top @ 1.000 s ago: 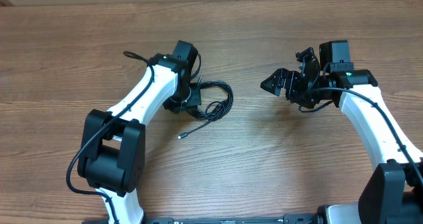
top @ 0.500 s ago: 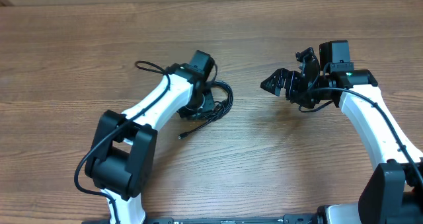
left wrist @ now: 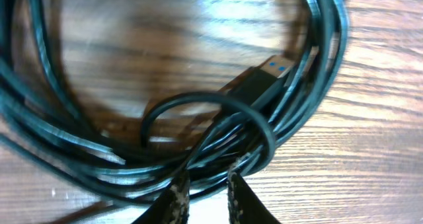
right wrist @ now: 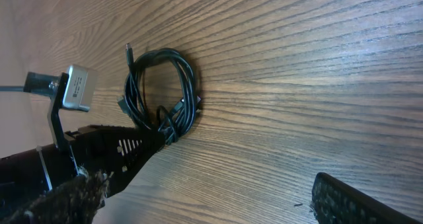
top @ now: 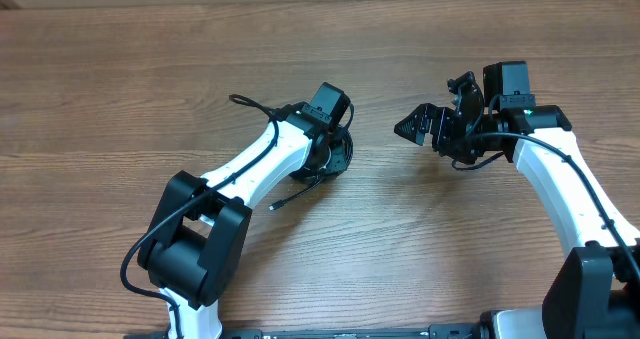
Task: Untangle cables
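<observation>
- Wood-grain counter (top: pixel 100 79) carries the cables.
- Right gripper (top: pixel 412 127): fingers spread wide, nothing between them, at 3 o'clock of the coil and apart from it.
- Left gripper (left wrist: pixel 206 199): tips nearly together at the coil's edge; cannot tell whether a strand is pinched.
- Cables (left wrist: pixel 297 112): black coil near counter centre, under the left wrist.
- USB plug (left wrist: pixel 264 78), blue insert, lies among the strands.
- Loose plug end (top: pixel 274 207) at 7 o'clock of the coil.

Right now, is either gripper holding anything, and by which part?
The left gripper straddles a few strands at the edge of the coiled thin black cables, near the blue-tipped plug; whether clamped cannot be told. The right gripper stands open, holding nothing.
</observation>
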